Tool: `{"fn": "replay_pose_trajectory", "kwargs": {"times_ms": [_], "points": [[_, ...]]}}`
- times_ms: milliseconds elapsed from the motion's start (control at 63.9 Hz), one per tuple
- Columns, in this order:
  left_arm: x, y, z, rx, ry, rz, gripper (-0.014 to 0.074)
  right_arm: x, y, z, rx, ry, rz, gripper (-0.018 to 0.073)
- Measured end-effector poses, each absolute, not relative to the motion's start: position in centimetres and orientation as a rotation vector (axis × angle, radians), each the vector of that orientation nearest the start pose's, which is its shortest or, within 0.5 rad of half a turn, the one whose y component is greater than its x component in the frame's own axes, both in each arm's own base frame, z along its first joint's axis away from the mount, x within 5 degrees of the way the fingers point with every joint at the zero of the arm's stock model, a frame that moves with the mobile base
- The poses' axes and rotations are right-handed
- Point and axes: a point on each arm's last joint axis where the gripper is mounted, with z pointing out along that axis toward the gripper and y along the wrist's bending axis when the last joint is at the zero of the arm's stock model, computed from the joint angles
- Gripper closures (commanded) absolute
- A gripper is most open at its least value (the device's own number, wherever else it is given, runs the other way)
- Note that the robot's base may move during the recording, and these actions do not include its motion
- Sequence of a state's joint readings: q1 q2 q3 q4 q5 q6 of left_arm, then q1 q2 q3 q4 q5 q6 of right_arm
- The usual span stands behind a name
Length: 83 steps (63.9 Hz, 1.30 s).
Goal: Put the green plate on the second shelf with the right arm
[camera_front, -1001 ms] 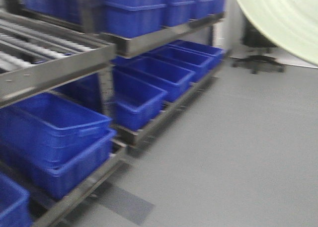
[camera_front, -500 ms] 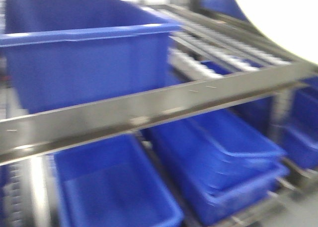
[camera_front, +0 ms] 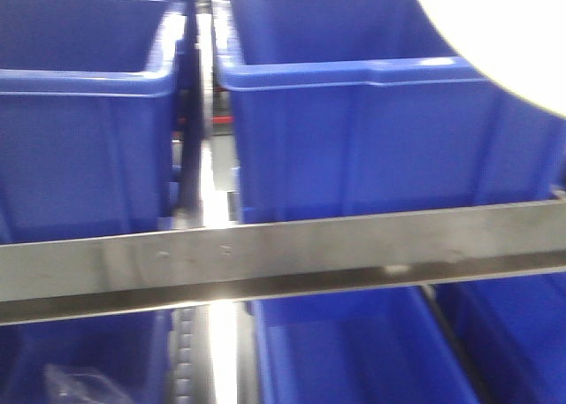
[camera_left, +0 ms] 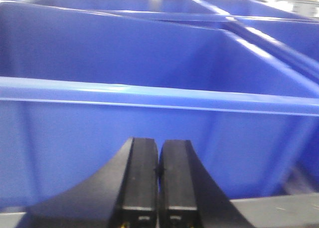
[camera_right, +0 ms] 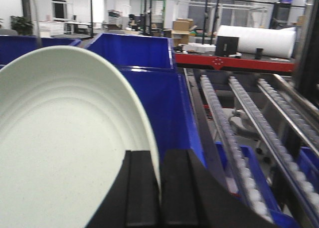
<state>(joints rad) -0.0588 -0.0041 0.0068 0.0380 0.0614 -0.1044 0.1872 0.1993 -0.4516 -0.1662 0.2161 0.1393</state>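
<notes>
Green plate [camera_right: 65,138] rim clamped on edge in right claw [camera_right: 159,158].

Keeps to a level pose with the left gripper [camera_left: 158,185] at the bottom of its wrist view, pointing forward, two black fingers [camera_left: 141,180] pressed flat against each other with only a thin seam between and nothing caught in them. Pinches the rim of the green plate [camera_right: 65,148] in the right gripper [camera_right: 160,188], its dark fingers [camera_right: 182,188] closed one on each side of the edge, the plate tilted up and spreading out to the left of the jaws
</notes>
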Motion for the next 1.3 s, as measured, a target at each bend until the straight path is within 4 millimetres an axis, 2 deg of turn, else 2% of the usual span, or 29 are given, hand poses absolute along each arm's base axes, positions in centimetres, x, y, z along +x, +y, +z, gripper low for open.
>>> {"fn": "replay_pose_trajectory", "kwargs": {"times_ms": [1298], "points": [[5.63,-0.31,20.56,-0.008,1.548,-0.097,0.0465,4.99,0.62,33.24,-0.123,1.440,0.109,0.0533]]}}
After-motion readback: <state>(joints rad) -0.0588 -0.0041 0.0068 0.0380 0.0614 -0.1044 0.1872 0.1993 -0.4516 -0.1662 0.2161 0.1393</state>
